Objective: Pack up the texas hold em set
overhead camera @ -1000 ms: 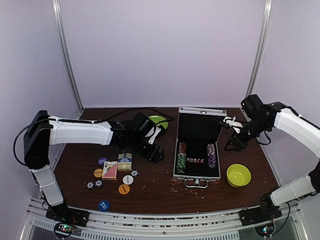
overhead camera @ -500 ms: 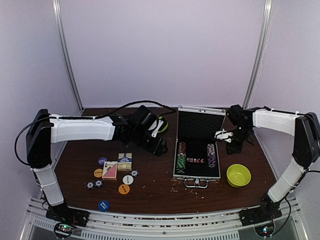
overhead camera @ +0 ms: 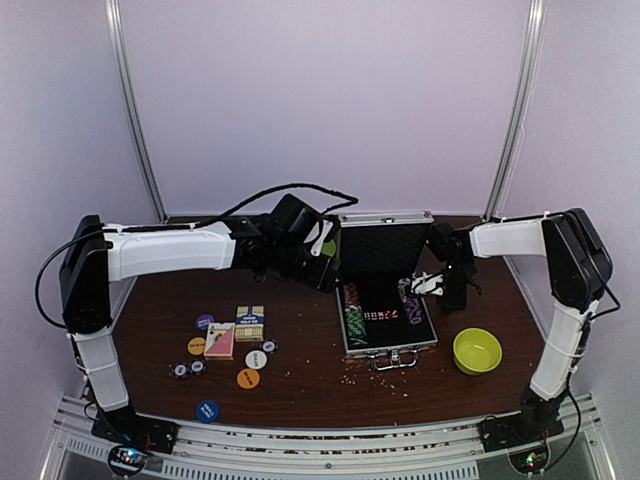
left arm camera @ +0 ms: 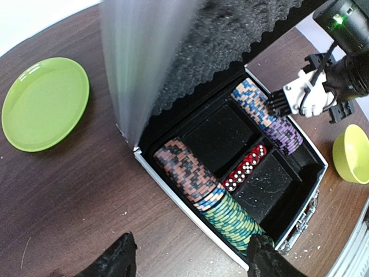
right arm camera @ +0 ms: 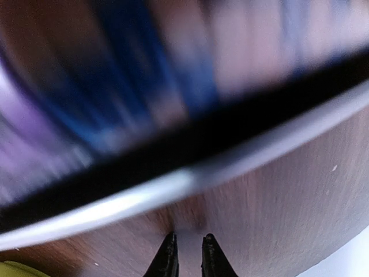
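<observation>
Open silver case (overhead camera: 390, 347), chip rows (left arm camera: 196, 179) inside, left gripper (left arm camera: 190, 262) over its left side, jaws spread wide, right gripper (overhead camera: 428, 284) at its right wall, jaws closed, card decks (overhead camera: 250, 322) and button discs (overhead camera: 248, 378) loose to its left

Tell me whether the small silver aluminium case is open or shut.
Open. The small silver aluminium case has its foam-lined lid standing up, and the striped poker chips and red dice inside show.

Silver case (overhead camera: 392, 348) open (lid upright), chips (overhead camera: 352, 322) inside; decks (overhead camera: 249, 322), discs (overhead camera: 248, 378) loose left.
</observation>
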You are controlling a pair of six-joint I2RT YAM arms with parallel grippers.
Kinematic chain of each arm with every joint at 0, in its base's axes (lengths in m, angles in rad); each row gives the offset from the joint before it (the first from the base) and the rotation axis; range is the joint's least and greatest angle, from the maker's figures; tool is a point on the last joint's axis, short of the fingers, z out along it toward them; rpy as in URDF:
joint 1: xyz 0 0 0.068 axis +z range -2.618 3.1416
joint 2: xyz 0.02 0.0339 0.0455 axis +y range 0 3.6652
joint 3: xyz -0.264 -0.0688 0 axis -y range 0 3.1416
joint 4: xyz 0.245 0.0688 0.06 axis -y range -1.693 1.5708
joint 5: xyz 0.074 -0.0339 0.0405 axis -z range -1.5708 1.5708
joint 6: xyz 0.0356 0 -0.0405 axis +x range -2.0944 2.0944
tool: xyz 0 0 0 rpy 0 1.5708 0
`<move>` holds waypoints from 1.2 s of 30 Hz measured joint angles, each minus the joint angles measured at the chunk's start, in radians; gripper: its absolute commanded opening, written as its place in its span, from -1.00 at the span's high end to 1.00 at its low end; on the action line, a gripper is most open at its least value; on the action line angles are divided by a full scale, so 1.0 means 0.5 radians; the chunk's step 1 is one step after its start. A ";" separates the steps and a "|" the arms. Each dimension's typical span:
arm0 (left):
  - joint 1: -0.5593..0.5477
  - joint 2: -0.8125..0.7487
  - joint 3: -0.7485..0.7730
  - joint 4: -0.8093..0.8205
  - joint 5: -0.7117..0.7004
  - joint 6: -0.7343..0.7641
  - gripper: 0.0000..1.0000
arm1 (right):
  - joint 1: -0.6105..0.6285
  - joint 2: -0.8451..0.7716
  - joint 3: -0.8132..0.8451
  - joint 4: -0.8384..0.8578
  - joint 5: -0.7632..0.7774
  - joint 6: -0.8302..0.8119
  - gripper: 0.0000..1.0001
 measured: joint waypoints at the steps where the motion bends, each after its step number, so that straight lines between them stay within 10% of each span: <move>1: 0.005 0.000 -0.003 0.002 -0.005 0.000 -0.36 | 0.025 0.008 0.014 0.002 0.004 -0.004 0.69; 36: 0.137 -0.134 -0.210 0.009 -0.134 0.002 -0.37 | 0.543 -0.069 -0.060 -0.013 -0.128 0.127 0.59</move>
